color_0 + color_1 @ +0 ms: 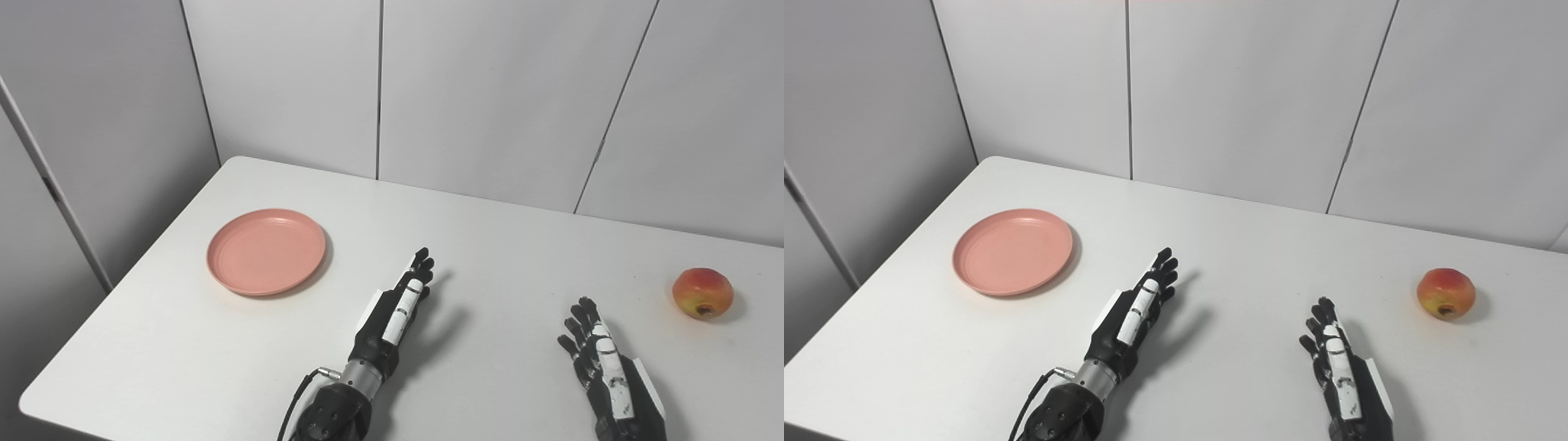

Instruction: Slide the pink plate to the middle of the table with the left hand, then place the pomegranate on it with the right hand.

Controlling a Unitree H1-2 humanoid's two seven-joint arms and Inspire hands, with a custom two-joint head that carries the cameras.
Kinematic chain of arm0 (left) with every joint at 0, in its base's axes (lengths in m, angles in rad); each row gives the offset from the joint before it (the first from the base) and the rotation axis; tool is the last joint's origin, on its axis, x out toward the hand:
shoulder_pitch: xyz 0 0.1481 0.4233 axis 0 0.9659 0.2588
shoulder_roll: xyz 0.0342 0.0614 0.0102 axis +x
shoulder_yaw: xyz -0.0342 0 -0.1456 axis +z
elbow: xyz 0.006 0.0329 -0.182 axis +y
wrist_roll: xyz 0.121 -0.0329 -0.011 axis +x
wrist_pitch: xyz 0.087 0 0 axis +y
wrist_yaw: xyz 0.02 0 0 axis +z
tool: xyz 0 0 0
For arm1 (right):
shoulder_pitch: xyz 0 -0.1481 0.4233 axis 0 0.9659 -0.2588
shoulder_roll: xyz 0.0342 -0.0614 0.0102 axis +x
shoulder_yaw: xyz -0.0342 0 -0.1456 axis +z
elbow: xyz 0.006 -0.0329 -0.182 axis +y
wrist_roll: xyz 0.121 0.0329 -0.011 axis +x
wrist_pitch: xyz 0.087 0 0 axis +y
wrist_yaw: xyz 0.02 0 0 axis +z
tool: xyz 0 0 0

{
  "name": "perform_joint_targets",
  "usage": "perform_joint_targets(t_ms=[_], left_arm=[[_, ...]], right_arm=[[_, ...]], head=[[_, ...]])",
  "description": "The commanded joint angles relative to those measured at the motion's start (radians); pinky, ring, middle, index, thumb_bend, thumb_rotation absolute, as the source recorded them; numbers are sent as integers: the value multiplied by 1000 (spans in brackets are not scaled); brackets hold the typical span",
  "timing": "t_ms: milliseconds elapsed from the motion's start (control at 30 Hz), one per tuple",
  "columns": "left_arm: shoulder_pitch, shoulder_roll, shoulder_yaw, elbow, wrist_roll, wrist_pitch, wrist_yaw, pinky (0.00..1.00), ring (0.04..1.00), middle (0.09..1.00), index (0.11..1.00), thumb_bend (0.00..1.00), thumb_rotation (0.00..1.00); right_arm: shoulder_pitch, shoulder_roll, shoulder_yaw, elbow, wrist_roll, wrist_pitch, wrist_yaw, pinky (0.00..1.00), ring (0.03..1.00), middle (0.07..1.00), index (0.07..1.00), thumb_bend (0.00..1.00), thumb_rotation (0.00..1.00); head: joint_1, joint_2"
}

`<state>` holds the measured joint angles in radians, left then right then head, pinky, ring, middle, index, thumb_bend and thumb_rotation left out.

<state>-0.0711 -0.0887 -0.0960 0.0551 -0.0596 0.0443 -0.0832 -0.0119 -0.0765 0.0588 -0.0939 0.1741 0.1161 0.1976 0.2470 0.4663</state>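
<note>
Nothing is moved yet, so your first job is the slide. The pink plate [266, 251] sits flat toward the counter's [502, 245] left edge, well apart from both hands, and the pomegranate [702, 293] rests alone near the right edge, its crown end turned toward the near edge.

Your left hand [397, 312] holds nothing: fingers straight, close together and released, the hand turned on edge and angled toward the far edge, hovering low by the look of its shadow, around the middle of the counter's near half. The plate lies to its left and a little farther back.

To do this well, I'd say bring that hand round to the plate's left rim, or lay the fingertips on the rim nearest the left edge, and push toward the centre. Keep the pressure low and flat; the plate is shallow and light-looking, so pressing down on one lip could tip it rather than slide it. Stop it in the open middle, roughly between the two hands.

Your right hand [1338, 361] waits near the near edge, fingers spread and empty, with the pomegranate off to its right and not touching. Leave it parked until the plate settles.
</note>
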Motion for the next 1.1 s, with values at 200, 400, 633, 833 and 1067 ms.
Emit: perform_joint_targets(t_ms=[200,400,633,833,1067], left_arm=[[25,6,-13,8,26,13,5,994,985,1000,1000,408,1000],[21,12,-23,-42,35,21,-2,1000,989,1000,1000,398,1000],[7,26,-21,-113,34,56,0,993,979,1000,1000,428,1000],[-12,44,-12,-207,28,109,1,985,977,995,999,429,1000],[-56,60,30,-304,5,180,4,969,970,984,994,443,1000]], right_arm=[[-20,2,4,-26,-2,-5,1,1000,1000,1000,1000,120,1000],[-24,6,3,-17,-1,-11,0,1000,1000,1000,1000,119,1000],[-26,14,5,-14,5,0,-1,1000,1000,1000,1000,117,1000],[-27,19,6,-14,3,-1,-4,1000,1000,1000,1000,113,1000],[-28,21,6,-15,-6,0,-9,1000,1000,1000,1000,94,1000]], head=[[5,-2],[12,-3],[17,-6],[20,-9],[24,-10]])
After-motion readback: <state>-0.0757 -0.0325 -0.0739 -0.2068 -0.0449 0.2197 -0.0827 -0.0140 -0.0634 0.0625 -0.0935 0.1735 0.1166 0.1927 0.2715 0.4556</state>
